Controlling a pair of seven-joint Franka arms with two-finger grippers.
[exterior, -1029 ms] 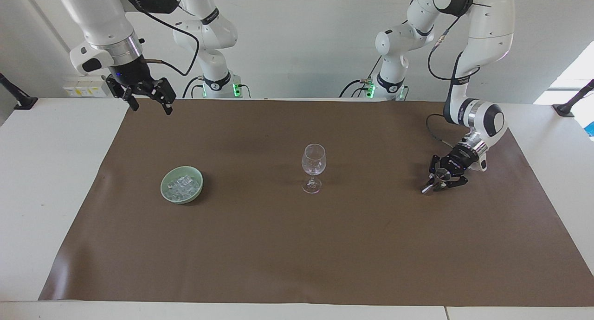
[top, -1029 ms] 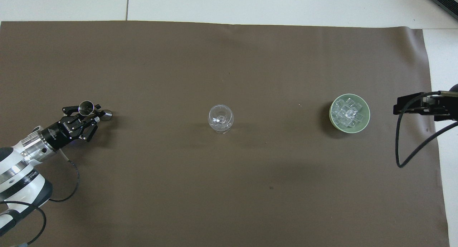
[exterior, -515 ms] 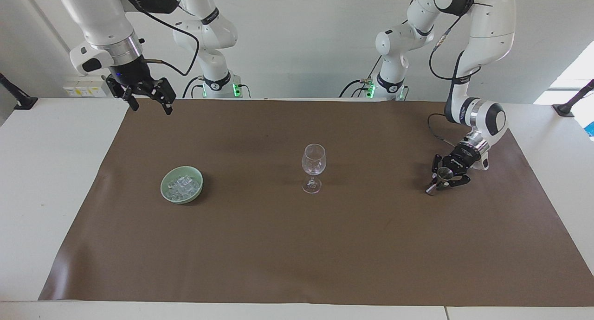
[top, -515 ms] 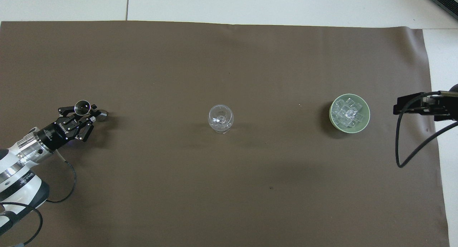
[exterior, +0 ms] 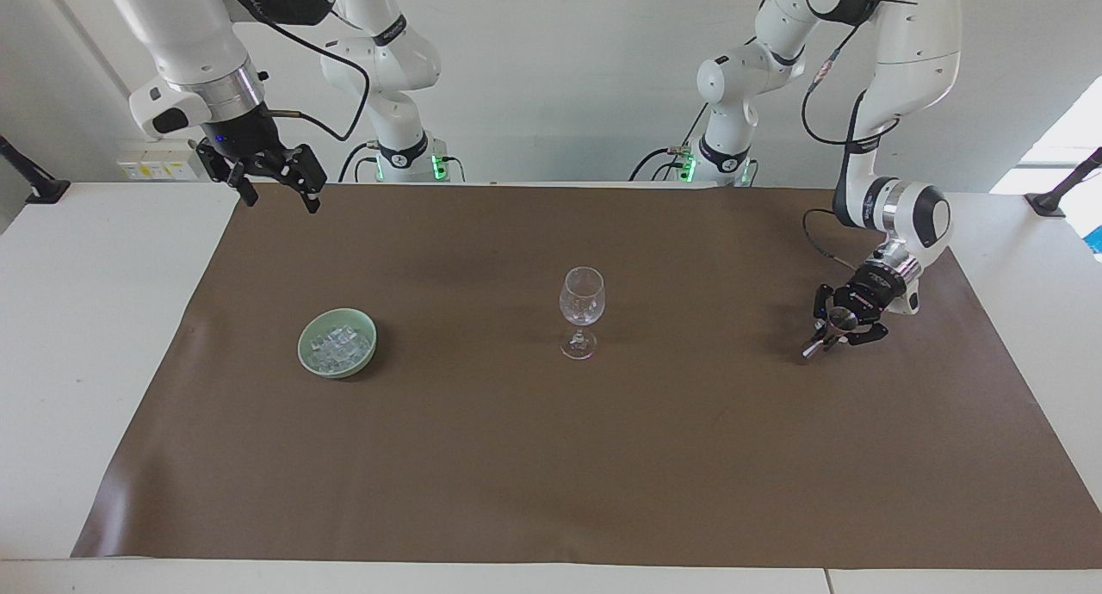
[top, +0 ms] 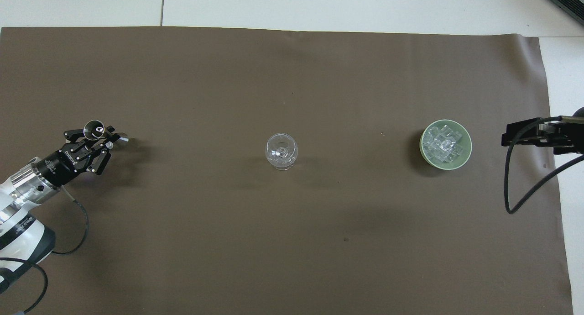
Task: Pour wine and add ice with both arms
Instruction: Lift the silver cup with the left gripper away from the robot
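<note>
My left gripper [exterior: 833, 331] [top: 106, 139] is shut on a small metal measuring cup [exterior: 840, 318] [top: 95, 129], held tilted just above the brown mat at the left arm's end of the table. An empty clear wine glass [exterior: 582, 306] [top: 281, 150] stands upright mid-mat. A pale green bowl [exterior: 303, 353] [top: 423, 154] holds the ice [exterior: 340, 344] [top: 443, 144] toward the right arm's end. My right gripper [exterior: 274, 185] [top: 504, 138] hangs open and high over the mat's edge at that end, holding nothing. Wine is out of view.
The brown mat [exterior: 551, 456] covers most of the white table [exterior: 95, 318]. Both arm bases [exterior: 405, 159] stand at the table's edge nearest the robots. A black cable [top: 513, 187] droops from the right wrist.
The left gripper has carried the measuring cup a little toward the left arm's end of the table, away from the glass. The right arm has not moved.
</note>
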